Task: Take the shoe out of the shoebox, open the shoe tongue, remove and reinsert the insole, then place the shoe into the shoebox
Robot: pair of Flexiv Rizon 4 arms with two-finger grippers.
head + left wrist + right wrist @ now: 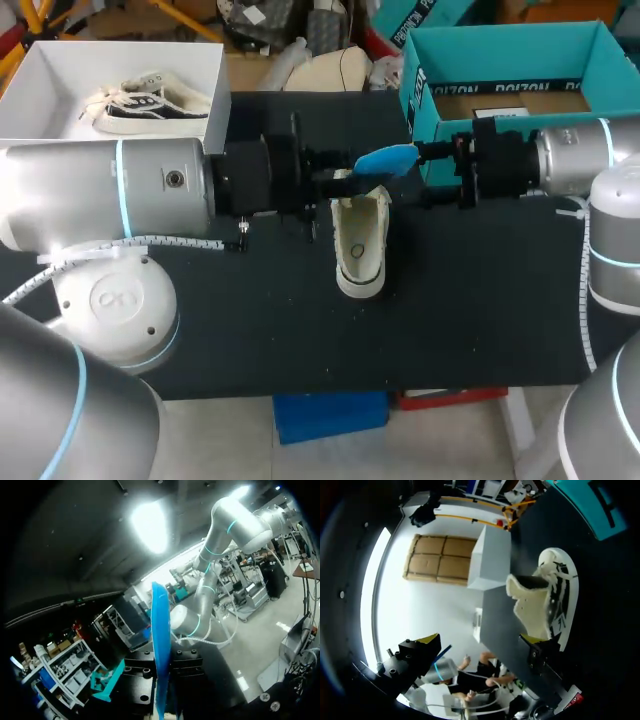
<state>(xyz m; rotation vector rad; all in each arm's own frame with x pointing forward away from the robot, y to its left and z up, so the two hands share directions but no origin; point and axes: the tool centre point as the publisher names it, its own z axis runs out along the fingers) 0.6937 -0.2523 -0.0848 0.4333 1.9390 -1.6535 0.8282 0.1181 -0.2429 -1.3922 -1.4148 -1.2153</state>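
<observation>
L hand (335, 182) grips blue insole (385, 158) in air above far end of shoe (360, 245) on table (480, 300). R hand (481, 641) is wide open, empty. Insole lies crosswise, shoe runs near-far, so prob. needs a turn first.

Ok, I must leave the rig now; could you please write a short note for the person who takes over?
Left tool: shut on the blue insole, held above the shoe.
Right tool: open, empty, near the shoe.
Shoe: upright on the black table, outside the teal shoebox. A second shoe lies in the white box.
Done: shoe out, insole removed.
Left to do: reinsert the insole, put the shoe into the teal shoebox.
</observation>
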